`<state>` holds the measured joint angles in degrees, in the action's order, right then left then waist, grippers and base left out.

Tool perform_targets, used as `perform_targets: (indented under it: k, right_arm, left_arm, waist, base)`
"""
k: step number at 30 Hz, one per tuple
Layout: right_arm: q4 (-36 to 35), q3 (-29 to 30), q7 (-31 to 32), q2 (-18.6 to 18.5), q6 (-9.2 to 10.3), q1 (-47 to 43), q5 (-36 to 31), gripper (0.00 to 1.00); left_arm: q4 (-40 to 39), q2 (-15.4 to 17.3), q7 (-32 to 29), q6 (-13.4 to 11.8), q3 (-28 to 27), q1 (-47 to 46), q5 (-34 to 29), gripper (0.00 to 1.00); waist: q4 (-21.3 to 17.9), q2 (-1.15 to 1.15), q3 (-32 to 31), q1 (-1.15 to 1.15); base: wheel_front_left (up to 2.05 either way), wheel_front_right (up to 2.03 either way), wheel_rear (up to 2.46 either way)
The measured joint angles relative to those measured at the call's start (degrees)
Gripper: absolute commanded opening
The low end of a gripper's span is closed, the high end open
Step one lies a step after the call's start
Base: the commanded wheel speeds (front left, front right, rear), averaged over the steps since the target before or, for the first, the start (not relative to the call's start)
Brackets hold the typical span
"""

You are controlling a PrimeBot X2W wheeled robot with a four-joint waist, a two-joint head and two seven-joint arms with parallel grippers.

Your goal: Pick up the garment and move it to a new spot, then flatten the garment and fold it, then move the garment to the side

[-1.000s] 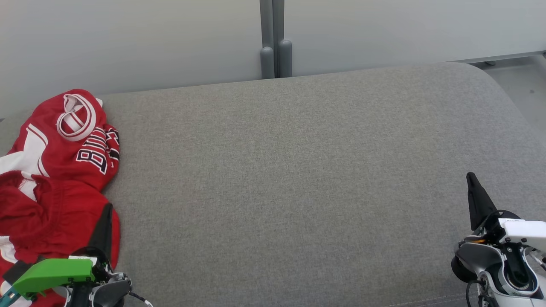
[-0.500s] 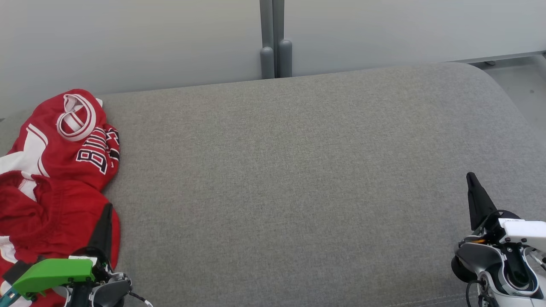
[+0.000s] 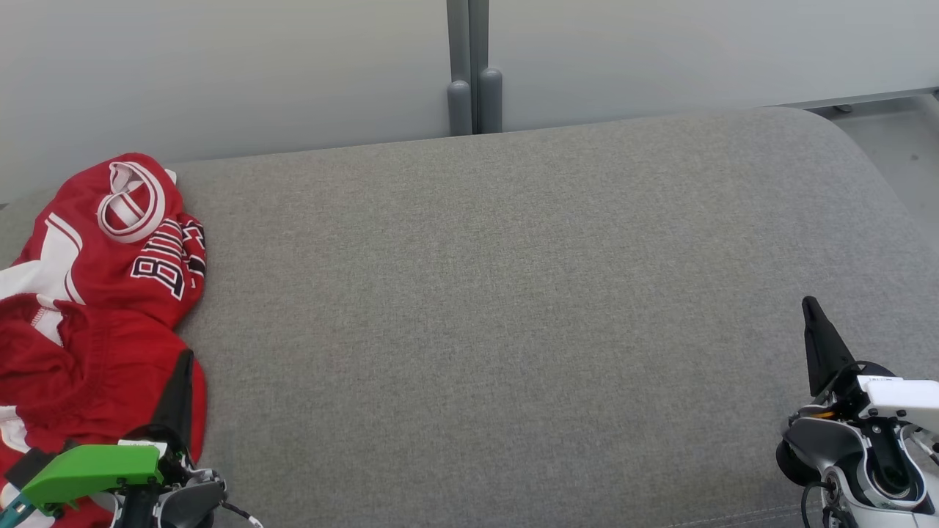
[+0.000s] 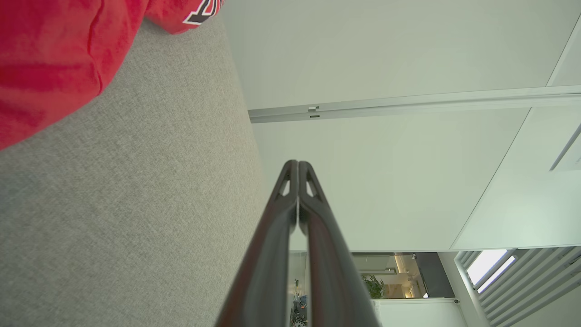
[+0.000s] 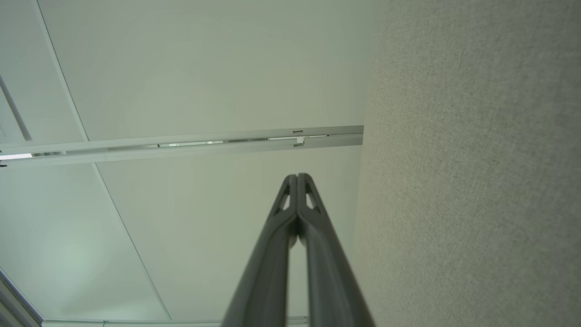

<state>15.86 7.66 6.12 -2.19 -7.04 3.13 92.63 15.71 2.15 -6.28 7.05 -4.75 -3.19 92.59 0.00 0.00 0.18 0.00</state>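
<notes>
The garment (image 3: 95,308), a red jersey with white trim and dark lettering, lies crumpled at the left end of the grey cushioned surface (image 3: 513,308). My left gripper (image 3: 187,357) is shut and empty at the lower left, its fingers over the garment's right edge. In the left wrist view the shut left gripper (image 4: 298,164) points past the cushion, with the garment (image 4: 50,54) at the upper left. My right gripper (image 3: 808,302) is shut and empty at the lower right, far from the garment. The right wrist view shows the right gripper (image 5: 297,177) closed against the wall.
A pale wall with a grey post (image 3: 469,66) runs behind the cushion. The floor (image 3: 902,147) shows past the cushion's rounded right end. The cushion's middle and right are bare fabric.
</notes>
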Motion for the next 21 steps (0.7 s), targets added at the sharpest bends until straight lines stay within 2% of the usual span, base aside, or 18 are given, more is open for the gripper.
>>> perform_targets:
  k: [21]
  right_arm:
    - [0.0,0.0,0.0,0.0,0.0,0.0,0.0,0.0]
  left_arm:
    - [0.0,0.0,0.0,0.0,0.0,0.0,0.0,0.0]
  waist:
    - [0.0,0.0,0.0,0.0]
  base:
    - [0.0,0.0,0.0]
